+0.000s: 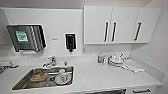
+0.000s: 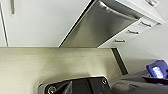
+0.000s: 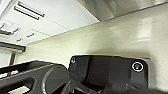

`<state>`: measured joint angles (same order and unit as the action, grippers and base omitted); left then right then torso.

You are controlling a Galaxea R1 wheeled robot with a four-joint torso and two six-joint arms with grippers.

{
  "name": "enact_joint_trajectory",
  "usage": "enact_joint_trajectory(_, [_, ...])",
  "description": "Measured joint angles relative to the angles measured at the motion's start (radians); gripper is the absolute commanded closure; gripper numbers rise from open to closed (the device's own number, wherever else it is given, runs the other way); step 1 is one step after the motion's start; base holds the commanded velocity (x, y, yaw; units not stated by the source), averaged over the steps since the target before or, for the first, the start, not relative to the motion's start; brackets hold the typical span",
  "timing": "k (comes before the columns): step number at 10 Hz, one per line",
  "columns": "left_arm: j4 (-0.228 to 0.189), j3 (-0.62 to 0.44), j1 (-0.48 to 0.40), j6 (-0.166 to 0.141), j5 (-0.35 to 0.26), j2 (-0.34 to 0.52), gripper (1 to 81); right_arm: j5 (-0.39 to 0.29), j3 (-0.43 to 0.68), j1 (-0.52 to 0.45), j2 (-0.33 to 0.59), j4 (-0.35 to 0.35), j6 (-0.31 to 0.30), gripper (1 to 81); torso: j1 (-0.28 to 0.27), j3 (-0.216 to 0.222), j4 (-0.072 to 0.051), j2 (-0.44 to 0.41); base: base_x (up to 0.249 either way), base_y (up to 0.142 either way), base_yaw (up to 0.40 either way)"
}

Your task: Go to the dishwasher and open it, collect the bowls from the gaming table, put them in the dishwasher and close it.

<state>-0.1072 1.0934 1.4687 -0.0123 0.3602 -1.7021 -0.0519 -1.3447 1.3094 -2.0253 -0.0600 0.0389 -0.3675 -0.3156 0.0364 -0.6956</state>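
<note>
Head view looks down on a white counter [image 1: 100,75] whose front edge runs along the bottom of the picture, with a steel sink [image 1: 43,77] sunk into it at the left and a dark strip of the dishwasher [image 1: 105,92] just showing under that edge near the middle. Dishes lie in the sink basin, a tap [image 1: 51,62] stands behind it, and a cluster of dishes and a folded cloth [image 1: 132,65] sit toward the far right corner, well back from the edge. White wall cabinets [image 1: 120,25] hang above, and a towel dispenser [image 1: 26,37] and a dark soap dispenser [image 1: 70,42] are fixed on the wall. From the left wrist, the dishwasher's grey steel front [image 2: 100,27] is shut, its bar handle [image 2: 117,12] along the upper edge, flanked by a white cabinet door [image 2: 42,22] and a stack of white drawers [image 2: 135,31]; pale floor [image 2: 57,65] lies bare between the arm and that front. From the right wrist, the same pale floor [image 3: 100,40] stretches to white drawers [image 3: 37,20]. I cannot tell how the jaws of either gripper stand, nor whether they hold anything.
</note>
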Motion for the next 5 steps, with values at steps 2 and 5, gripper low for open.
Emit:
enact_joint_trajectory(2, [-0.061, -0.081, -0.001, -0.001, 0.001, 0.051, 1.0, 0.0, 0.014, -0.018, 0.022, -0.011, 0.0, 1.0, -0.045, 0.0, 0.0, -0.073, 0.0, 0.0, 0.0])
enact_joint_trajectory(5, [-0.146, -0.165, -0.01, -0.001, 0.001, 0.14, 1.0, -0.005, 0.057, -0.032, 0.073, -0.019, -0.001, 1.0, -0.096, -0.057, 0.0, -0.159, 0.0, 0.0, 0.0])
